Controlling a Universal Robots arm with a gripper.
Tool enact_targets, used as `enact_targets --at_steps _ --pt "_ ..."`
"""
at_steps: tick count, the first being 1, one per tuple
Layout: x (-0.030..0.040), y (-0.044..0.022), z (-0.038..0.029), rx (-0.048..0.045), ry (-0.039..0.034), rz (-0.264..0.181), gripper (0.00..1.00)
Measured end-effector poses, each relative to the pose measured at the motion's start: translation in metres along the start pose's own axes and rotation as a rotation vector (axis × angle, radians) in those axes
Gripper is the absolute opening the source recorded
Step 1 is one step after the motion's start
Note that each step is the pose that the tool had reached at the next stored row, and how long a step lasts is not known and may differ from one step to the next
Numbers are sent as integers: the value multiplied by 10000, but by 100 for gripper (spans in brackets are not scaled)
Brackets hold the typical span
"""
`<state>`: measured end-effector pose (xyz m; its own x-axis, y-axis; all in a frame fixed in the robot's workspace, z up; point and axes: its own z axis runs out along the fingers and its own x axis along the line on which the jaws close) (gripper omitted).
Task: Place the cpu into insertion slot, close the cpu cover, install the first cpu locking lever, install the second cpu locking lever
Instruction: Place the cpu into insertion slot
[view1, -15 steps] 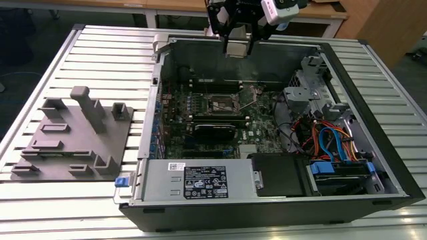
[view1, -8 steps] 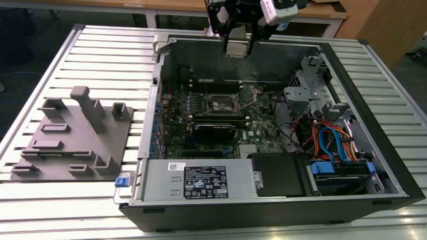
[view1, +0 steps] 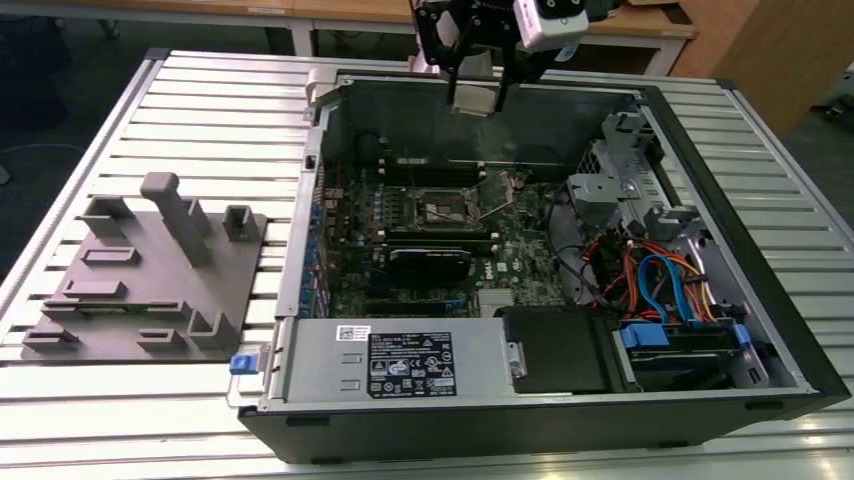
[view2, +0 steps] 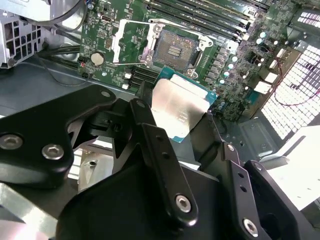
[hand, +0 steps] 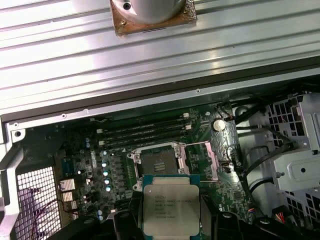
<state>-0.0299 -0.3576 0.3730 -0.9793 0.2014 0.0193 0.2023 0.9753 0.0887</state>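
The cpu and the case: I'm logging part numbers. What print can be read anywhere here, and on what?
None can be read.
cpu: rows of fine print on its metal top, too small.
Black label on the grey box: dense print and symbols, too blurred.
Small sticker beside it: unreadable.
Board: tiny white markings, unreadable.

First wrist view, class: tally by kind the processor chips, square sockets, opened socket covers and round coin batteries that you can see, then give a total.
cpu: 1
insertion slot: 1
cpu cover: 1
coin battery: 1
Total: 4
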Motion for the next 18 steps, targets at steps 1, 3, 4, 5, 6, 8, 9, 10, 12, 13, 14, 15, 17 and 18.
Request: enact_targets --at_steps 1,3,4,5,6,8,9,10,12,13,14,15,17,18 --pt "0 0 0 0 0 1 54" --pt "0 0 0 0 0 2 54" --pt "0 0 0 0 0 2 54" --pt "0 0 0 0 0 2 54" --pt "0 0 0 -1 0 2 54" --pt "0 0 0 -1 0 2 54" --pt "0 0 0 -1 0 2 54" --pt "0 0 0 -1 0 2 54" --pt "0 0 0 0 -1 9 54" --pt "0 0 0 -1 -3 28 54" --pt "0 0 0 -2 -7 73 54" --pt "0 0 0 -4 -14 159 54" --pt "1 0 1 -9 -42 479 54" --pt "0 0 1 -13 -58 658 54"
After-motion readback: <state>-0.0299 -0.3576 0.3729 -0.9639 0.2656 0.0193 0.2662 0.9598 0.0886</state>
